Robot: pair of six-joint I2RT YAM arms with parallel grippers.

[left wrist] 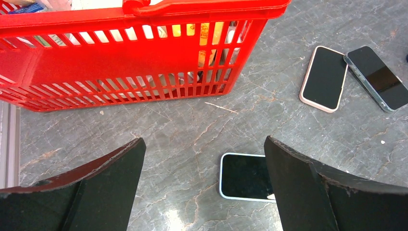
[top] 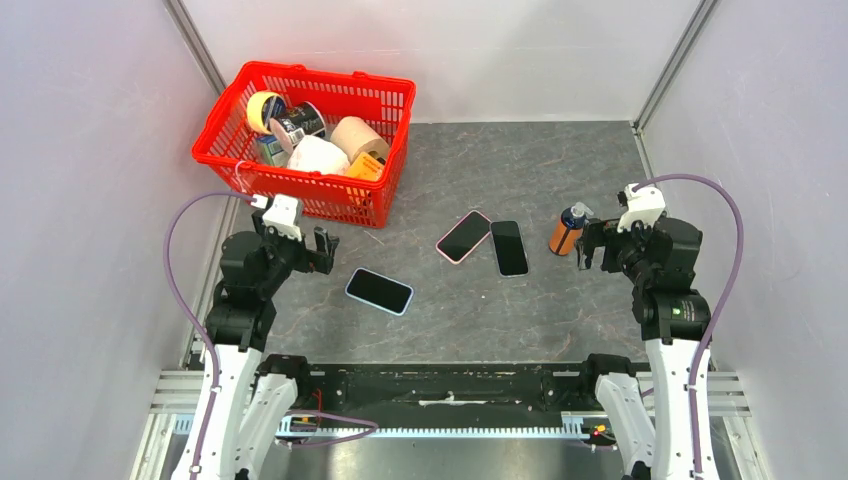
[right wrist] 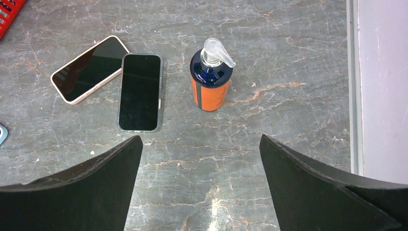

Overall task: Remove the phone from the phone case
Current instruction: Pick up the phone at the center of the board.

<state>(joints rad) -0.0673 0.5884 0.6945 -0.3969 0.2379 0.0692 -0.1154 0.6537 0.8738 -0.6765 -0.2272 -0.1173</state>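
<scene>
Three phones lie face up on the marble table. One in a light blue case (top: 379,291) (left wrist: 243,176) is nearest my left gripper (top: 322,247) (left wrist: 204,144), which hovers open just to its left and holds nothing. A phone in a pink case (top: 463,236) (right wrist: 90,69) and a dark phone with a thin clear rim (top: 509,247) (right wrist: 139,91) lie side by side at the centre, touching at one corner. My right gripper (top: 590,245) (right wrist: 201,142) hangs open and holds nothing, to the right of the dark phone.
A red basket (top: 300,200) (left wrist: 120,72) with tape rolls and other items stands at the back left, close to the left arm. An orange pump bottle (top: 567,232) (right wrist: 210,82) stands upright just in front of the right gripper. Grey walls enclose the table.
</scene>
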